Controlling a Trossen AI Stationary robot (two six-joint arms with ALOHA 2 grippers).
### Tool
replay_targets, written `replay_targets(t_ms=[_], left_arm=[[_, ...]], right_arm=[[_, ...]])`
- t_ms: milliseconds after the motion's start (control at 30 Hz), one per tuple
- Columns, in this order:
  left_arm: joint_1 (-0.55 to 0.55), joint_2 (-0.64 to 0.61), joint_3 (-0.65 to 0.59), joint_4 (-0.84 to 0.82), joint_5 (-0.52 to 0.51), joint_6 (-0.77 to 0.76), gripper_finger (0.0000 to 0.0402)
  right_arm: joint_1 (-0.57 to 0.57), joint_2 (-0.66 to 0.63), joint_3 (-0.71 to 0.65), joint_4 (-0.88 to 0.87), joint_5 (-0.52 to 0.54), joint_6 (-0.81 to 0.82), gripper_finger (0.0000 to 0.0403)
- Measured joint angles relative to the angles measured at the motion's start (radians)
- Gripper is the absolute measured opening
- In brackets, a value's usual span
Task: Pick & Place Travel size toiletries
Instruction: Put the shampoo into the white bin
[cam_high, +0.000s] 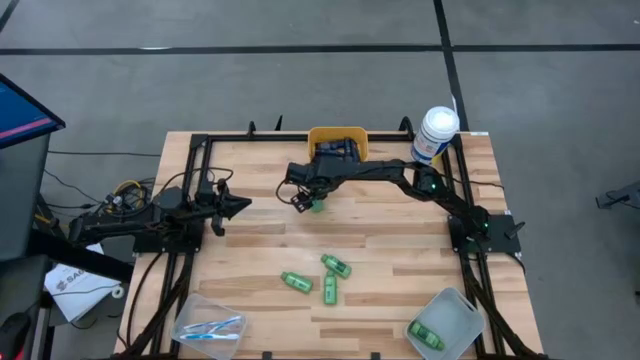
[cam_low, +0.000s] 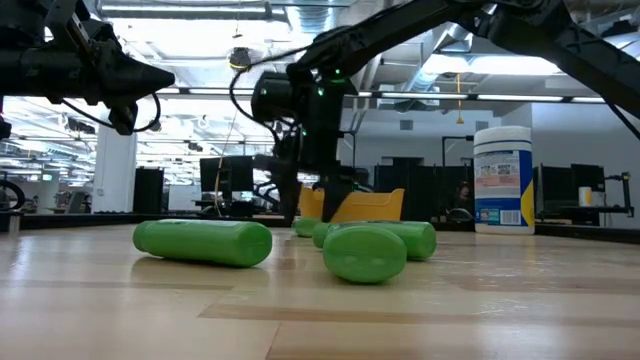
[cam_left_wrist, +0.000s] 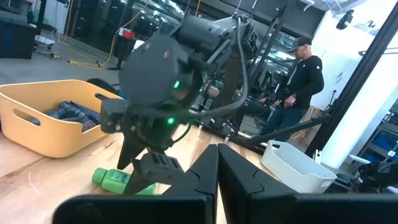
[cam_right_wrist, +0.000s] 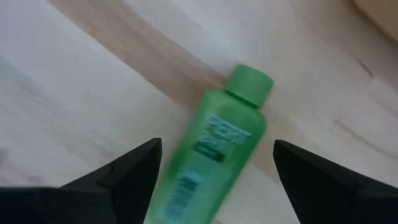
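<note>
A bright green bottle (cam_right_wrist: 217, 158) lies on its side on the wood near the yellow bin (cam_high: 338, 146), which holds dark navy tubes (cam_left_wrist: 67, 113). My right gripper (cam_right_wrist: 216, 149) hovers over this bottle (cam_high: 316, 205), open and pointing down, one finger on each side and clear of it. Three more green bottles (cam_high: 322, 277) lie mid-table and fill the low view's foreground (cam_low: 205, 243). Another green bottle (cam_high: 425, 335) lies in the grey bin (cam_high: 462, 308). Toothbrushes (cam_high: 212, 327) lie in a clear tub. My left gripper (cam_high: 240, 205) waits shut above the table's left side.
A large white canister with a blue label (cam_high: 436, 133) stands at the far right corner. Black frame rails (cam_high: 200, 190) run along both table sides. Bare wood lies between the two arms. A person (cam_left_wrist: 305, 74) stands in the room beyond the table.
</note>
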Motion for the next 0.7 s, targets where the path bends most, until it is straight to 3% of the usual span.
replay_targets(t_ms=[267,567,700], left_arm=[[0.000,0.000,0.000,0.000,-0.001,0.000,0.0001],[0.000,0.000,0.000,0.000,-0.005,0.000,0.0001],[0.000,0.000,0.000,0.000,-0.005,0.000,0.0001]], right_arm=[[0.003,-0.002,-0.055,0.028,-0.007,0.009,0.0285],[0.009,-0.004,-0.055,0.018,-0.055,-0.054,0.0163],[0.010,-0.011,-0.056,0.009,-0.086,-0.085,0.0133]])
